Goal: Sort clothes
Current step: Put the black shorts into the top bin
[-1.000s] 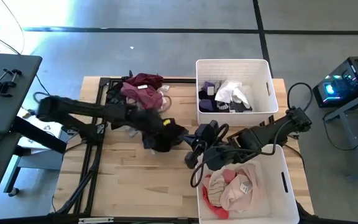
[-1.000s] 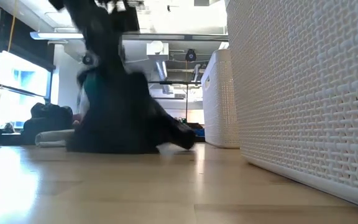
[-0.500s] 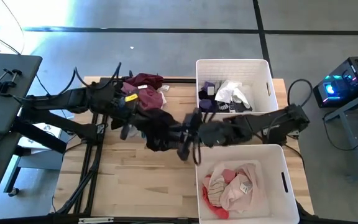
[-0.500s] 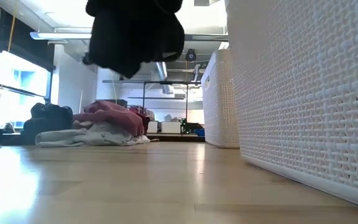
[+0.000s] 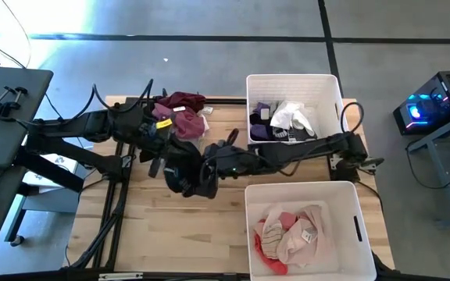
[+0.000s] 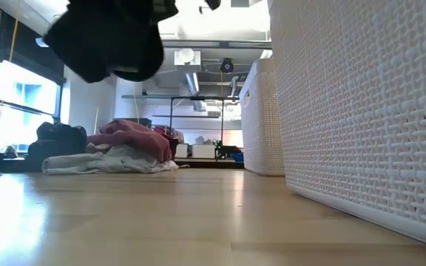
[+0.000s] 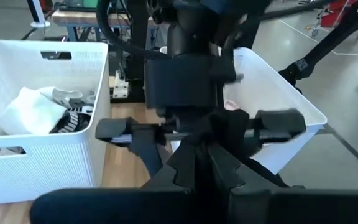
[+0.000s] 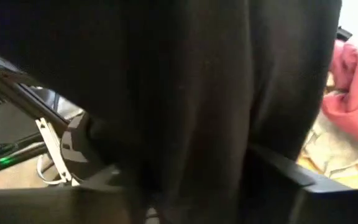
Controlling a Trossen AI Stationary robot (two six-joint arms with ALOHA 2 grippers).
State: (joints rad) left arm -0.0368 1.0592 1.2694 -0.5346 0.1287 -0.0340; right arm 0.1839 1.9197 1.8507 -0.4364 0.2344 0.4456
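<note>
A: Where is the black soft fabric garment (image 5: 184, 173) right now?

B: Lifted clear of the pale wooden table (image 5: 178, 234), near its middle. The low view shows it hanging as a dark bundle (image 6: 109, 37) above the boards with open air beneath it.

A: Who has it?

B: The left gripper (image 5: 165, 158), reaching in from nine o'clock, is clamped tight on the cloth; in the left wrist view its fingers (image 7: 197, 168) sit pressed together.

A: And the right gripper?

B: The right gripper (image 5: 213, 161) comes in from three o'clock and meets the garment's other edge. Its jaws appear spread apart, fabric hanging right in front of its camera (image 8: 185, 106); whether it grips any cloth, I cannot tell.

A: The rest of the clothes?

B: A loose heap of maroon and pink fabric garments (image 5: 180, 111) lies at about eleven o'clock on the table, just beyond the left gripper. The low view shows the same heap (image 6: 124, 148) resting on the boards.

A: The bins?

B: The white rectangular plastic bin at one o'clock (image 5: 255, 86) holds white, black and purple pieces (image 5: 286, 121). The second white rectangular plastic bin at five o'clock (image 5: 362, 242) holds pink and red pieces with a white tag (image 5: 291, 234). The right arm stretches across the gap between the two bins.
</note>
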